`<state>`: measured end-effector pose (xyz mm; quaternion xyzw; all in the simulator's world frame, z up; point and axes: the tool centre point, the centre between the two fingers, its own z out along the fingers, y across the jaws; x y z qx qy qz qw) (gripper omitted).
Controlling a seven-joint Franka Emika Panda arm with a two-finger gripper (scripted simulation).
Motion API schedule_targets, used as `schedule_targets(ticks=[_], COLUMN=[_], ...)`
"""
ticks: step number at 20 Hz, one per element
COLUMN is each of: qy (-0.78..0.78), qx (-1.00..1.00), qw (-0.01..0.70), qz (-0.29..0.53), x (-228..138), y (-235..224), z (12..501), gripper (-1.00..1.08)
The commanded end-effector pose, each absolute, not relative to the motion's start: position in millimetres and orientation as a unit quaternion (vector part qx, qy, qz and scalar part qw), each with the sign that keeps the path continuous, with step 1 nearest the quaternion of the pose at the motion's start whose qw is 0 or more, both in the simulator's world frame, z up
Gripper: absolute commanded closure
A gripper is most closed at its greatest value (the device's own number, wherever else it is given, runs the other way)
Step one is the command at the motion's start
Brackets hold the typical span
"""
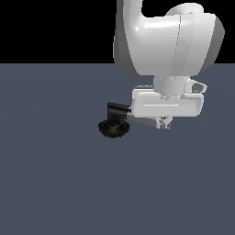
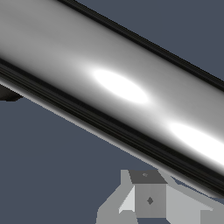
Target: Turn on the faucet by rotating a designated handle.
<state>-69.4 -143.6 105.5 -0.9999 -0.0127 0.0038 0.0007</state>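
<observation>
Bare simulator scene (flat grey floor (image 1: 55,183))

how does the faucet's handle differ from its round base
The handle is a smooth, glossy silver cylinder; the base is matte black and ribbed. The handle lies roughly level, above the floor; the base sits squat on it. The gripper is at the handle, not the base. Both belong to one faucet.

Exterior view: looks slightly downward from some way off at arm and faucet (image 1: 113,124).
Wrist view: very close, filled by the handle (image 2: 113,87).
Shared: the handle.
</observation>
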Motion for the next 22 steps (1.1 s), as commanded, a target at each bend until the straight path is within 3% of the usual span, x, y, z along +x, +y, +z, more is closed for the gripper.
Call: schedule_targets(ticks=[1,22], qy=[-0.019,-0.014], qx=[-1.0,-1.0], qw=[0.0,0.0], qz=[0.0,0.0], x=[-56.7,-2.2], y=[-144.4,-194.8], z=[105.5,105.5], gripper=[1.08,1.08])
